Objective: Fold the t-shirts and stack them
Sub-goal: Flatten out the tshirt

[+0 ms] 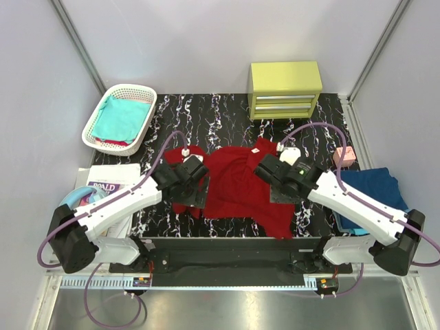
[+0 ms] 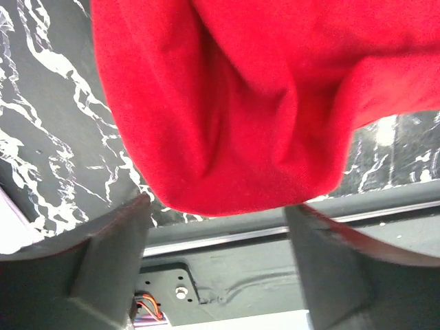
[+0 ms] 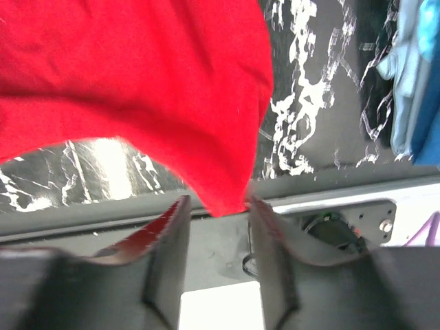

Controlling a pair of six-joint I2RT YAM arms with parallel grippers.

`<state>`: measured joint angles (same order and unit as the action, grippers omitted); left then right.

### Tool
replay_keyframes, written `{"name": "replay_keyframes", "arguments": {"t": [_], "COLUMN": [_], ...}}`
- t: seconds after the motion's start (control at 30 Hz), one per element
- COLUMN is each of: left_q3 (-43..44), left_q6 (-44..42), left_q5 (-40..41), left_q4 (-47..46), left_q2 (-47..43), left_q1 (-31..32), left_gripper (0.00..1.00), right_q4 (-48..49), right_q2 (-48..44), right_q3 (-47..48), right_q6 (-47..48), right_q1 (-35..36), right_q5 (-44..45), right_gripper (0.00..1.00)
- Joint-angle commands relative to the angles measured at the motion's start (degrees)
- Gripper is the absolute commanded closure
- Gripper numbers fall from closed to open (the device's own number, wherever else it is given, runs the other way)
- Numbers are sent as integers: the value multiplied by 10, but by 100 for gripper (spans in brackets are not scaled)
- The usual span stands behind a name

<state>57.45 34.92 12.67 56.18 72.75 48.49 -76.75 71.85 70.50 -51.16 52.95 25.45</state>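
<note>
The dark red t-shirt (image 1: 237,182) lies spread and rumpled on the black marbled mat, between my two arms. My left gripper (image 1: 190,194) hovers over its left side. In the left wrist view the left gripper (image 2: 216,220) is open, and a rounded fold of the red shirt (image 2: 240,103) lies just beyond the fingertips with nothing between them. My right gripper (image 1: 282,191) is over the shirt's right side. In the right wrist view the right gripper (image 3: 218,206) has its jaws parted, with a pointed corner of the red shirt (image 3: 137,82) hanging loose between the tips.
A white lattice basket (image 1: 141,127) at the back left holds a teal shirt (image 1: 122,117). A yellow drawer unit (image 1: 285,89) stands at the back. A pink block (image 1: 344,157) and a navy shirt (image 1: 371,189) sit on the right. A magazine (image 1: 103,184) lies on the left.
</note>
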Motion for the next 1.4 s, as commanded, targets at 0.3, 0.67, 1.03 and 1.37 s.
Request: {"name": "replay_keyframes", "arguments": {"t": [0.3, 0.67, 1.03, 1.37], "left_q3": [148, 187, 192, 143], "left_q6": [-52, -103, -78, -81], "left_q5": [114, 66, 12, -2], "left_q4": [-32, -145, -163, -175], "left_q2": [37, 121, 182, 148], "left_q1": [-44, -188, -189, -187], "left_gripper": [1, 1, 1, 1], "right_q4": [108, 247, 267, 298], "right_q2": [56, 223, 416, 308], "right_q3": [121, 202, 302, 99], "right_q6": [133, 229, 257, 203], "right_q1": [-111, -250, -255, -252], "right_q5": [50, -5, -17, -20], "right_gripper": [42, 48, 54, 58]}}
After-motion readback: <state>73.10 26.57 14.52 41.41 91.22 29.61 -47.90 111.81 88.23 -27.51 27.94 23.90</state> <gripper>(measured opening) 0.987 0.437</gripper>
